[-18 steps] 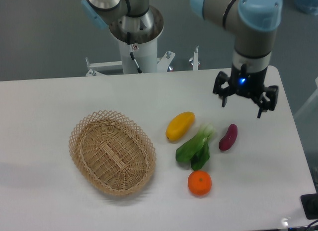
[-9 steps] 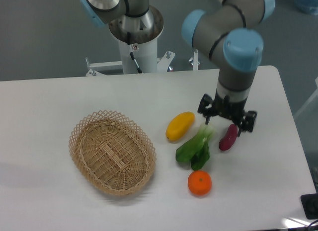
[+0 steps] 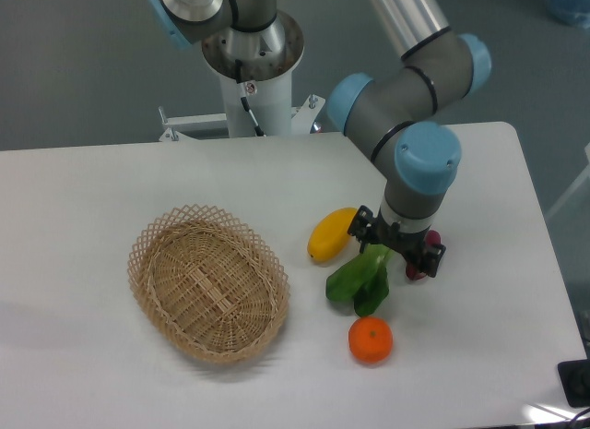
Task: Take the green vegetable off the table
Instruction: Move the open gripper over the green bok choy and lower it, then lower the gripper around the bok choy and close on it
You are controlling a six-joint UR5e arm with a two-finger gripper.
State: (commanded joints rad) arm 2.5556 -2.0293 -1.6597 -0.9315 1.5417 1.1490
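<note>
Bok choy (image 3: 359,280) lies on the table (image 3: 92,198) right of centre, its long axis running from pale stalk at upper right to leaves at lower left. The gripper (image 3: 396,246) hangs directly over the stalk end, jaws spread, not yet gripping anything.

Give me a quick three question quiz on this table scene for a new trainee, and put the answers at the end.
1. True or false: the wicker basket holds the orange fruit.
2. Which item does the hand hang over: A yellow fruit, B green vegetable, C basket?
3. What partly hides the purple piece?

Key: 1 false, the fruit lies on the table. 2 B. 3 the hand.
</note>
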